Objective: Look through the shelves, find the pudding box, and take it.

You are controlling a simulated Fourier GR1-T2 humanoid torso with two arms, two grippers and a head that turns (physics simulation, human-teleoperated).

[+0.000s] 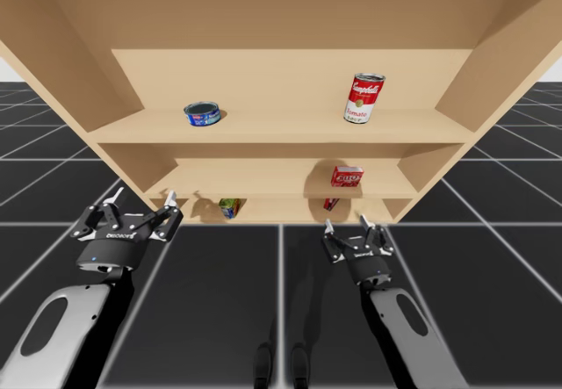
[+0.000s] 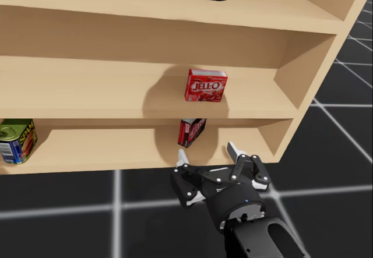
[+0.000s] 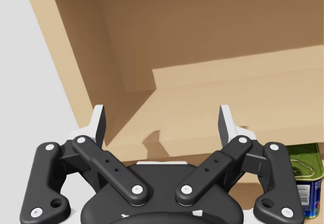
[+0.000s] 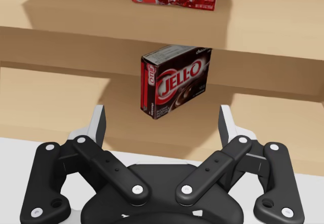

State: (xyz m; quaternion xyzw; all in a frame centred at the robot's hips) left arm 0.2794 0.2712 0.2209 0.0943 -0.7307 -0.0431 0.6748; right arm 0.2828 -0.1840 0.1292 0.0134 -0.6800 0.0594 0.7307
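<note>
Dark floor tiles (image 1: pixel 219 319) spread out under a big wooden shelf unit (image 1: pixel 281 133), and from the high view I can see a flat blue can (image 1: pixel 202 113) and a tall red-and-white can (image 1: pixel 363 98) on the top shelf. A red box (image 1: pixel 347 176) sits on the middle shelf. Just below it, on the bottom shelf, is a dark box (image 1: pixel 330 204), which I think is the pudding box. A green can (image 1: pixel 230 206) stands further left. The robot's right gripper (image 1: pixel 347 223) is close in front of the dark box, while its left gripper (image 1: pixel 142 198) is well off to the side, so the right arm is the nearer one. From the head view, the dark box (image 2: pixel 191 131) is straight ahead of the right gripper (image 2: pixel 207 152) and a little higher, with the red box (image 2: pixel 206 85) on the shelf above it. The left wrist view shows the left gripper (image 3: pixel 162 115) spread wide with nothing in it, and the green can (image 3: pixel 304 183) off beside it. The right wrist view shows the right gripper (image 4: pixel 162 123) spread wide too, holding nothing, with the dark box (image 4: pixel 174 80) ahead, lined up between the fingers but not touching them. It seems to stand up tall, leaning a bit (its top shows just below the shelf edge). One upright corner points at the gripper, so a thin side and the wide front both show.
</note>
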